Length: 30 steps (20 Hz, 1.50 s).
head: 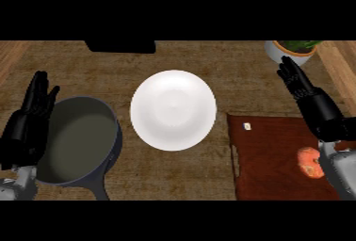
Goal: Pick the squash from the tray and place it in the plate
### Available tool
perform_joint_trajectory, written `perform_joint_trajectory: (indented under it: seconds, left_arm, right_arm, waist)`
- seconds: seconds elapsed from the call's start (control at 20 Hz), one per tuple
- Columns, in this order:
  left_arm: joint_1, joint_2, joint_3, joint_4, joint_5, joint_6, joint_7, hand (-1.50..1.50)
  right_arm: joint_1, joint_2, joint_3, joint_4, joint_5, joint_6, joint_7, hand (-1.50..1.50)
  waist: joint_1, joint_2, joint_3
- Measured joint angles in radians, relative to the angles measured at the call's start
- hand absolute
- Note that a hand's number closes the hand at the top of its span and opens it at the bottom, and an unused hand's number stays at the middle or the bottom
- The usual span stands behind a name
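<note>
Left hand: the black left hand (33,110) stood at the view's left edge, fingers straight and upward, holding nothing, resting beside the pot.
Pot: a dark grey round metal pot (75,141) with an olive-grey inside sat on the brown mottled desk (104,66), its rim just beside the left hand; a handle ran off toward the lower edge.
Plate: the white round plate (172,109) lay at mid-desk, between pot and tray, bare of any load.
Tray: a dark red rectangular tray (274,155) lay right of the plate, near it but apart; a small pale speck (246,126) sat at its upper left.
Squash: the orange-red rounded squash (311,162) lay on the tray's right part, partly hidden by the right grey forearm (342,167). Long axis appeared to run up and down the view; not certain, given the cover.
Right hand: the black right hand (297,80) was raised above the tray's far edge, fingers straight and close together, empty.
Planter: a white pot with green leaves (295,49) stood just beyond the right fingertips.
Key relation: the squash lay behind the right hand, back toward the robot and beside its wrist; the left hand was well apart, across pot and plate.
Judgement: pick not yet begun; the right hand was nearer and would need to draw back and down before closing.
</note>
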Motion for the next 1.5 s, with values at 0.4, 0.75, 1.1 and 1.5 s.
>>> perform_joint_trajectory:
  seconds: [0.4,0.75,1.1,1.5]
  left_arm:
    - [-0.024,0.028,-0.043,0.054,-0.046,-0.040,0.023,0.00]
    - [-0.073,0.006,-0.092,0.128,-0.062,-0.082,0.061,0.00]
    - [-0.140,-0.055,-0.115,0.213,-0.105,-0.090,0.078,0.00]
    - [-0.143,-0.065,-0.092,0.242,-0.109,-0.111,0.059,0.00]
  right_arm:
    - [-0.013,-0.036,-0.130,0.118,0.101,-0.263,0.108,1.50]
    - [0.097,0.110,-0.075,0.203,0.319,-0.635,0.213,-1.50]
    - [0.209,0.120,0.021,0.133,0.600,-0.846,0.371,-1.50]
    - [0.300,-0.047,0.038,-0.144,0.831,-0.648,0.805,-1.50]
  waist:
    - [-0.040,0.040,0.009]
    - [-0.043,0.030,0.023]
    - [-0.038,0.019,0.025]
    - [-0.046,0.011,0.023]
